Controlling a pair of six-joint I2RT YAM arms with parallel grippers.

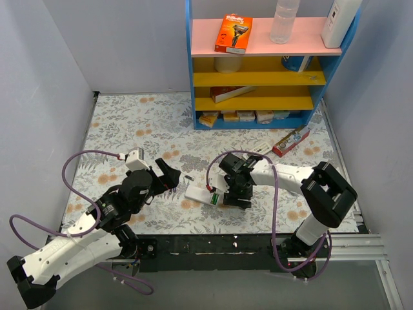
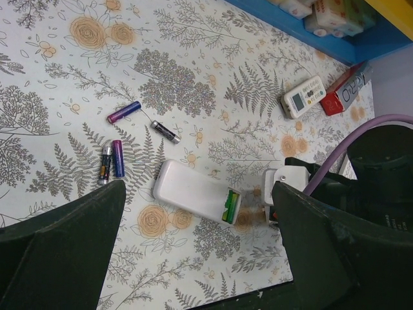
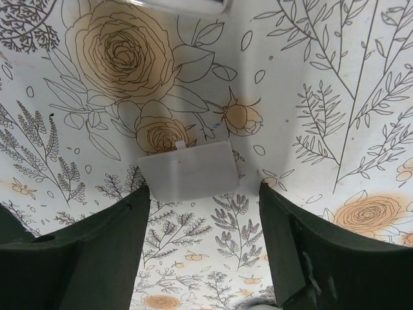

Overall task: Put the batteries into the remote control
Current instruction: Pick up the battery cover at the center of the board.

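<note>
Left arm (image 1: 71, 248) and right arm (image 1: 284, 174), white over black.
Smooth white shells, blocky black joints; a purple cable (image 2: 361, 132) loops off each.

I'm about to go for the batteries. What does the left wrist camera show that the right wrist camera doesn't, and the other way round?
Left wrist only: four batteries loose on the cloth, the remote lying back up with its compartment open, and a second remote and a red box near the blue shelf.
Right wrist only: a close look at the battery cover, lying flat between the open fingers of the right gripper.
Both: the flowered tablecloth.
</note>
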